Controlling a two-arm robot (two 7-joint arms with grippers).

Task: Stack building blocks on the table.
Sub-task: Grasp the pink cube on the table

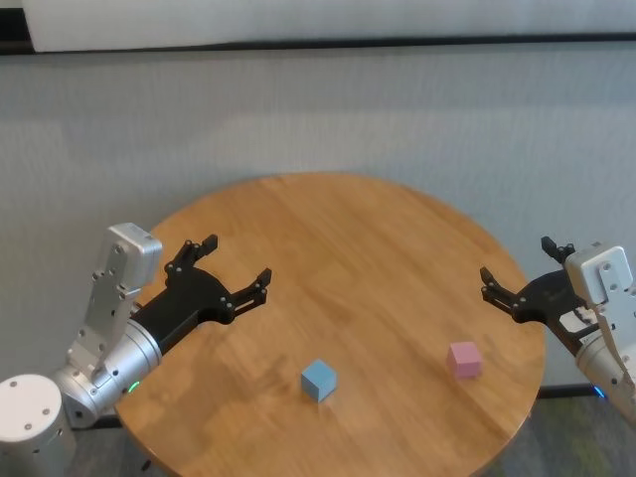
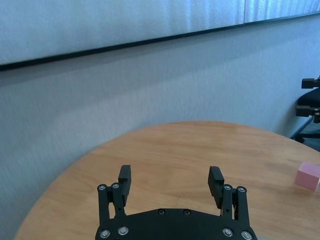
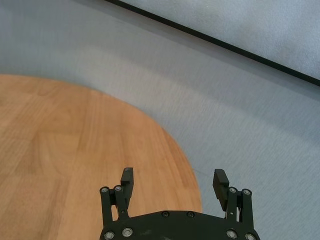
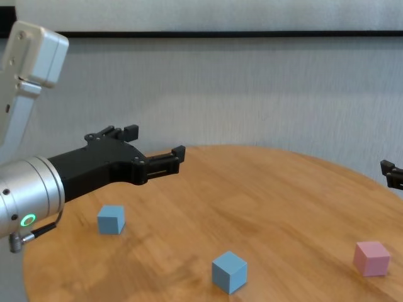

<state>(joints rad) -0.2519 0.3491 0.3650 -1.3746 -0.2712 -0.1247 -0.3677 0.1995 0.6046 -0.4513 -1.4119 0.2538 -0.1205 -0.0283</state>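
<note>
The table [image 1: 378,248] has a smooth wood-grain top with a soft sheen. The blue cubes [image 4: 229,272] and the pink cube [image 1: 463,359] look matt and plain. Both grippers' fingers [image 2: 124,178] are matt black, the arm shells [image 1: 117,288] pale satin.

Both end effectors — left [image 1: 235,266], right [image 1: 517,271] — open.

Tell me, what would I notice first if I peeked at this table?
Probably the two black robot grippers: the left gripper hangs open over the left side of the round wooden table, and the right gripper hangs open at its right edge. Next come the little cubes lying apart, none stacked: a pink block near the right gripper, a blue block toward the front, and another blue block under the left arm.
</note>
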